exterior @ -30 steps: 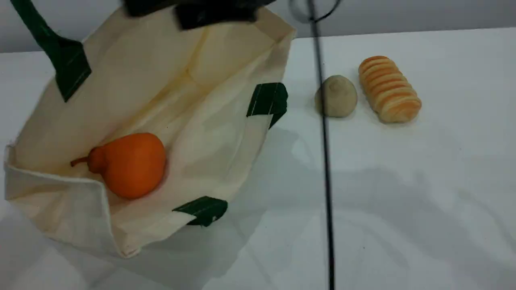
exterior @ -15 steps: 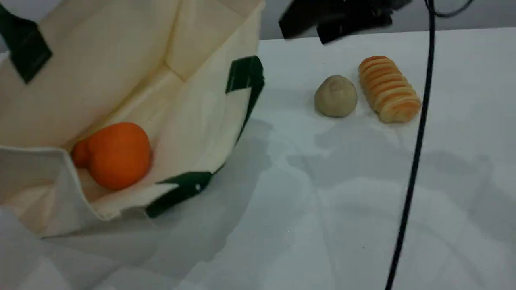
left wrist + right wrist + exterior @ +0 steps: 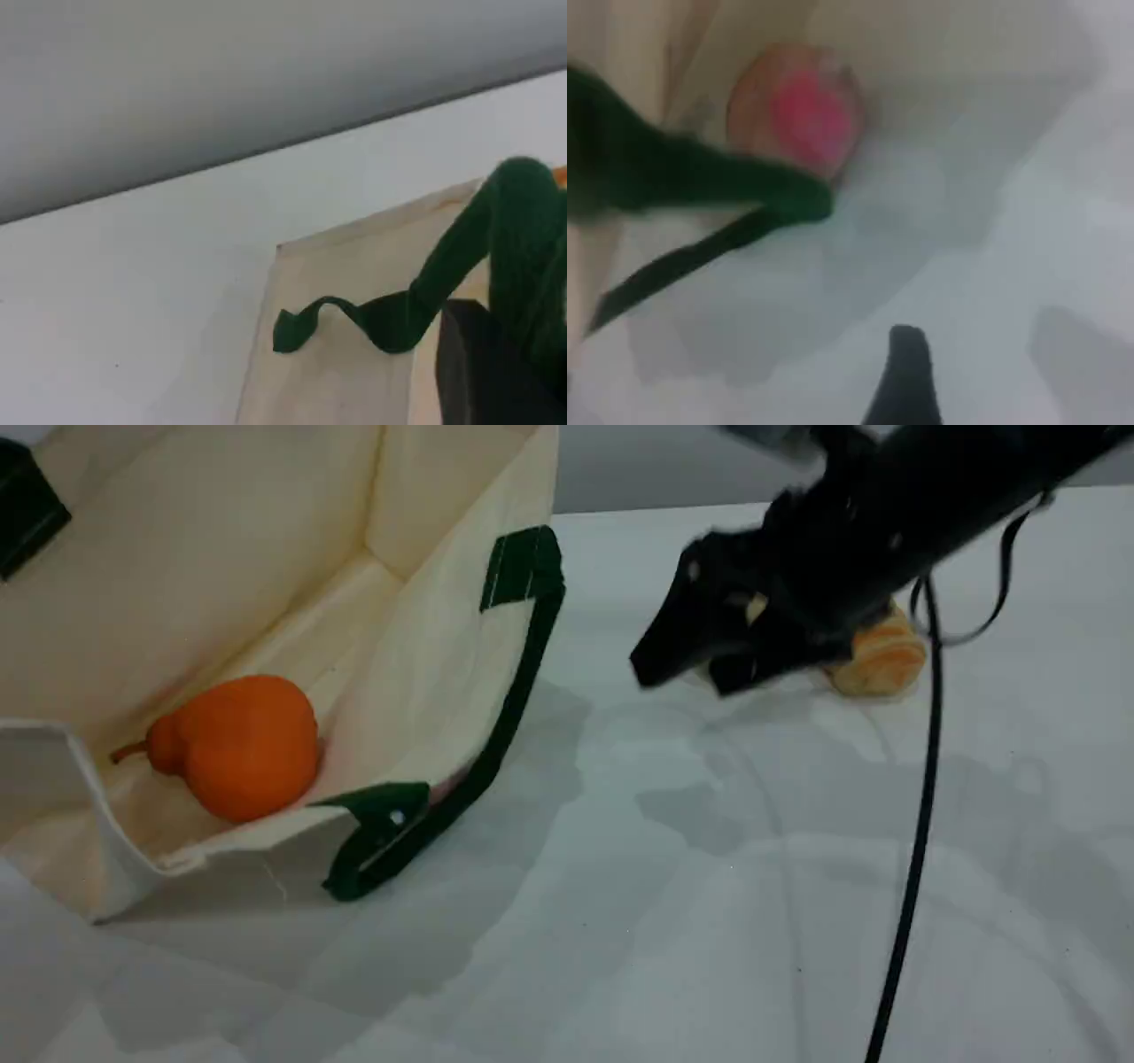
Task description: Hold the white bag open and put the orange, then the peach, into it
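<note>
Orange (image 3: 244,748) pear is already inside the bag (image 3: 221,584), and the left claw (image 3: 492,372) is clamped shut on its green handle (image 3: 461,266). The peach (image 3: 802,111) sits right by the bag's other handle (image 3: 700,177); can't tell if it's in or out. Right claw (image 3: 682,677) is wide open with nothing in it, well right of the bag. The peach looks squishy and light, so I'd pinch it gently across the middle.

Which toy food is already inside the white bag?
The orange pear, bright and stemmed, lying within the white bag; the striped bread roll sits outside on the table.
</note>
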Action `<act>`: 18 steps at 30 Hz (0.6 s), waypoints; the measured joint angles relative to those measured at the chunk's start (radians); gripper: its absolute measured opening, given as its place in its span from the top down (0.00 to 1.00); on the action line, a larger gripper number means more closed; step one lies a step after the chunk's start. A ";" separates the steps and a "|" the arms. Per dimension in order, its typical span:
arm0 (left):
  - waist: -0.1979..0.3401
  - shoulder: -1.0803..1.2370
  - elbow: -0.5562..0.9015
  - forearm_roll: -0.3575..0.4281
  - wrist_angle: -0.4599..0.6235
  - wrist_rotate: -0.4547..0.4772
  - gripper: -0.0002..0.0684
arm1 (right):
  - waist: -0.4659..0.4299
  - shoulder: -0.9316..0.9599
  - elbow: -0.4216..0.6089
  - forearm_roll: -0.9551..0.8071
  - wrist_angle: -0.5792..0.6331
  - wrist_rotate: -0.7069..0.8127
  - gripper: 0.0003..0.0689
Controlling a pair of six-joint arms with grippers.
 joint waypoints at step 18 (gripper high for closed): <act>0.000 -0.011 0.000 0.093 -0.050 -0.132 0.89 | 0.141 0.036 -0.002 0.347 -0.081 -0.287 0.22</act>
